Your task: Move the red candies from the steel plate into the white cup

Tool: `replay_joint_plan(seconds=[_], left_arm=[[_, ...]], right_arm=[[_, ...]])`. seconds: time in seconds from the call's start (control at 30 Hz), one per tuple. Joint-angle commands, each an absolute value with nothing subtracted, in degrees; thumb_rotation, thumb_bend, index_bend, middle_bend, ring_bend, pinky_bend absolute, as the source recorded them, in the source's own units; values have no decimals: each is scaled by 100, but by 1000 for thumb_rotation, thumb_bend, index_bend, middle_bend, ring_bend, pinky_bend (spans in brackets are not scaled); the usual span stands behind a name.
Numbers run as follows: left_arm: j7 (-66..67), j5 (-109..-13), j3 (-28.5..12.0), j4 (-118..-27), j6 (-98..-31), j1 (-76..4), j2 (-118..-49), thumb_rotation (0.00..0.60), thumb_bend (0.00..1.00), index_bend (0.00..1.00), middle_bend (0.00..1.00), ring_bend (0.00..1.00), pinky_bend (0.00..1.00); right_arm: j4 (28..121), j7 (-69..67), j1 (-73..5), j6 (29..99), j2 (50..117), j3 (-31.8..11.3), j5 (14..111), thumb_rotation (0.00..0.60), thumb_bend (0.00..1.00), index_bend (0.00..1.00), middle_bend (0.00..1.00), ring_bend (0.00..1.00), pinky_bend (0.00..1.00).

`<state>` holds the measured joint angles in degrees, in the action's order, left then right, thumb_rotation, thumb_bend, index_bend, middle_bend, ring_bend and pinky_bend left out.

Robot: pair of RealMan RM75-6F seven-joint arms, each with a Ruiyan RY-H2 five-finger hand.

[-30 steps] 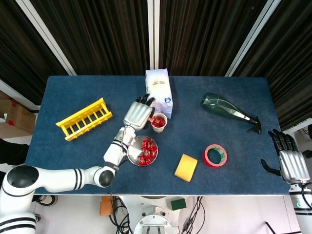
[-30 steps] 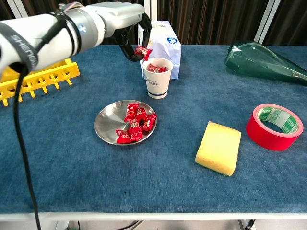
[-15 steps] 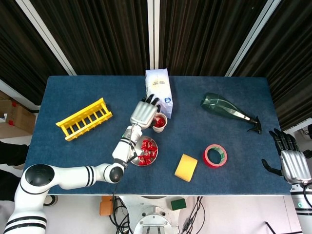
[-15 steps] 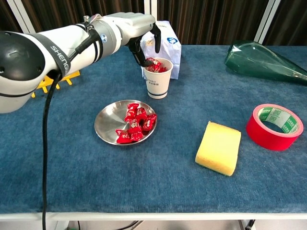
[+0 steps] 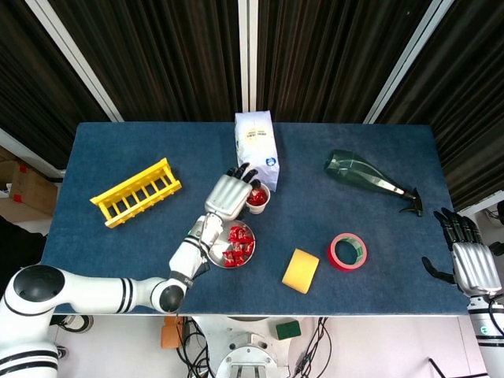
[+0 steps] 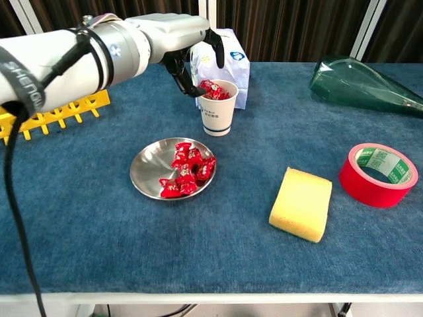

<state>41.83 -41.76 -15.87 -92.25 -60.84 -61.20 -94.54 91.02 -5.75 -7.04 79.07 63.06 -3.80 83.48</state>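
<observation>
A steel plate left of the table's centre holds several red candies. Just behind it stands the white cup, with red candies heaped to its rim. My left hand hovers over the cup's left edge with fingers spread, holding nothing. In the head view the same hand covers part of the cup, above the plate. My right hand rests off the table's right edge, fingers apart and empty.
A white bag stands right behind the cup. A yellow rack lies at the left, a green bottle at the back right. A red tape roll and a yellow sponge sit right of the plate.
My left hand carried a red candy over the cup, let it go there, and has drawn back slightly left with fingers spread. The right hand has not moved.
</observation>
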Motion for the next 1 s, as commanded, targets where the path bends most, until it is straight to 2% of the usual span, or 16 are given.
replay_joint_plan(seconds=[0.03,0.23,0.4,0.67,1.0], left_arm=[[4178,-4704,-1096,-10114,-6423,-5754,-9075,600,285,325,155,32,194],[4207,-5099,-505,-10541,-6538,-5449,-8984,600,285,340,158,32,194],[4214,-5144,-180,-10812,-6486,-5265,-8830,600,269,331,166,32,194],[4020,-5123,-6,-10913,-6279,-5111,-8778,600,259,336,163,32,194],[3846,-5442,64,-10370,-6110,-5022,-9248,600,248,354,163,32,195]], right_arm=[[9113,-541,-706,7904,6319,-372,8353,600,288,0,0,0,0],[9120,-473,-703,7908,6347,-364,8348,600,288,0,0,0,0],[9117,-455,-710,7896,6357,-361,8348,600,289,0,0,0,0],[9114,-424,-731,7852,6370,-360,8326,600,289,0,0,0,0],[9103,-457,-731,7851,6361,-365,8316,600,289,0,0,0,0]])
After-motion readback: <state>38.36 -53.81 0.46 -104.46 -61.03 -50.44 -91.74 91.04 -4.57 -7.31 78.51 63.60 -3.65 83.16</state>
